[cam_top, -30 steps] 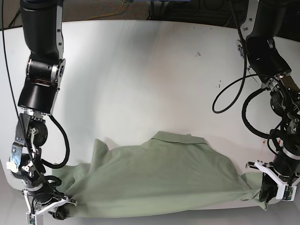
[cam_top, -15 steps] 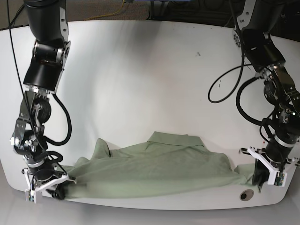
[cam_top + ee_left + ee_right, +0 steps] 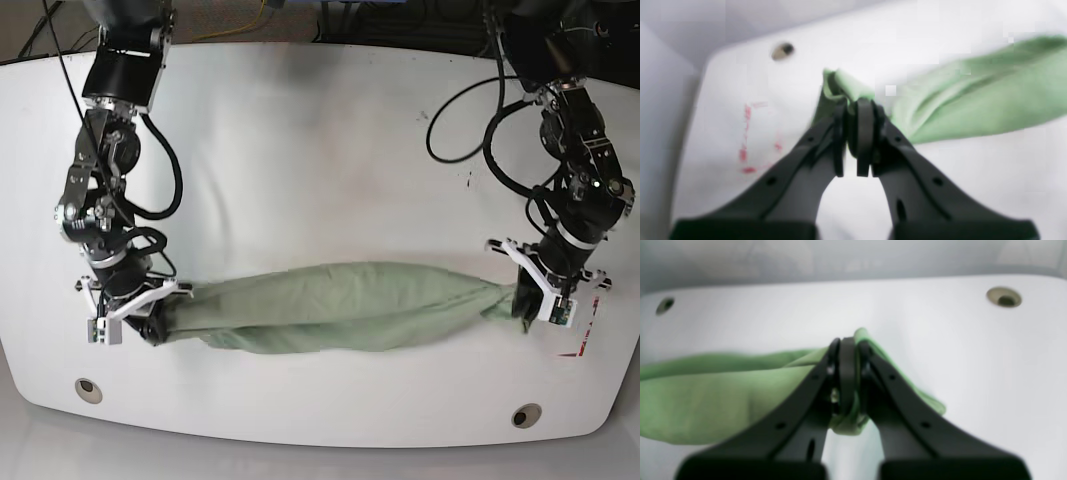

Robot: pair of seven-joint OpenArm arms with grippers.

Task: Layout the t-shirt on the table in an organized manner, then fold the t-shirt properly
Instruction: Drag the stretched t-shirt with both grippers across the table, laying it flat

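A: The table (image 3: 320, 150) is white and smooth, with a grommet (image 3: 88, 388) near its 7 o'clock corner in the base view and another grommet (image 3: 526, 414) near 5 o'clock. Red tape (image 3: 582, 345) marks the edge at about 4 o'clock.

B: And the shirt (image 3: 340, 318)?

A: It hangs as a long rumpled band across the lower middle of the table, from about 8 o'clock to 4 o'clock, pulled between the two arms. Half a second ago it lay lower, near the front edge, broad and flat with the collar showing at its top. Now the collar is lost in the folds and the cloth is narrow.

B: The right gripper (image 3: 140, 312)?

A: At the band's 9 o'clock end, jaws pressed together on a bunch of cloth. The right wrist view shows the right gripper (image 3: 846, 373) with green fabric squeezed between the black fingers (image 3: 820, 386) and spilling off toward 9 o'clock.

B: The left one?

A: The left gripper (image 3: 540, 295) is clamped on the 3 o'clock end. In its own wrist view the left gripper (image 3: 855, 133) pinches a tuft that pokes out at 12 o'clock, the rest trailing toward 2 o'clock. Both arms have moved up from the front edge, farther back on the table than before, and stand slightly closer together.
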